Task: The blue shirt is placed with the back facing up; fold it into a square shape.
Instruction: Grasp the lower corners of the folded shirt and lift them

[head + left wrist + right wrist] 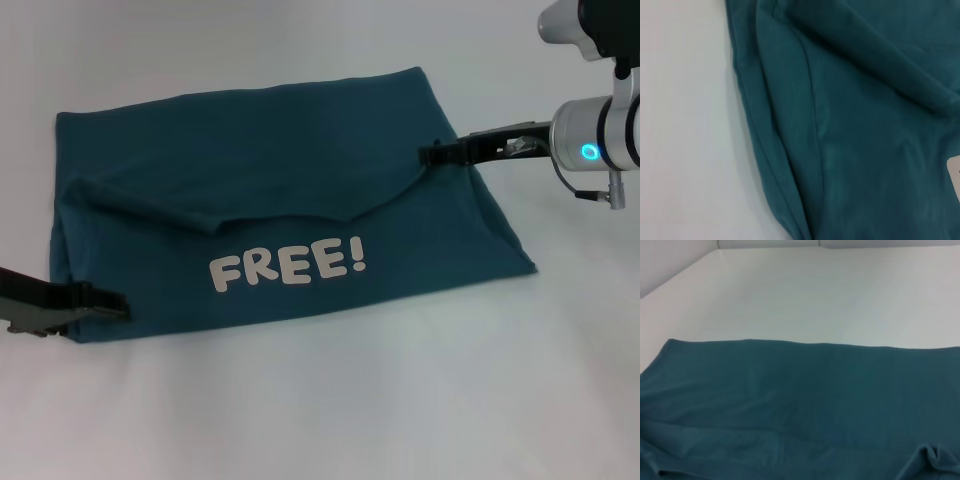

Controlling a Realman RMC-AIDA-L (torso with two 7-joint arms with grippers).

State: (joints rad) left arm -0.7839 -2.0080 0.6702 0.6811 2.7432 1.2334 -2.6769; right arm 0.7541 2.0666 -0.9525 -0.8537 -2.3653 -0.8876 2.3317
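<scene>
The blue shirt (300, 150) lies on the white table, folded into a wide, roughly rectangular shape. A flap is folded over its upper part, and white letters "FREE!" (287, 268) show below the flap's edge. My left gripper (115, 303) is at the shirt's near left corner, touching its edge. My right gripper (432, 155) is at the shirt's right edge, over the fabric. The left wrist view shows layered folds of the shirt (865, 150) beside bare table. The right wrist view shows a flat stretch of the shirt (800, 390).
The white table (300, 420) surrounds the shirt on all sides. In the right wrist view a low wall (670, 260) borders the table's far edge.
</scene>
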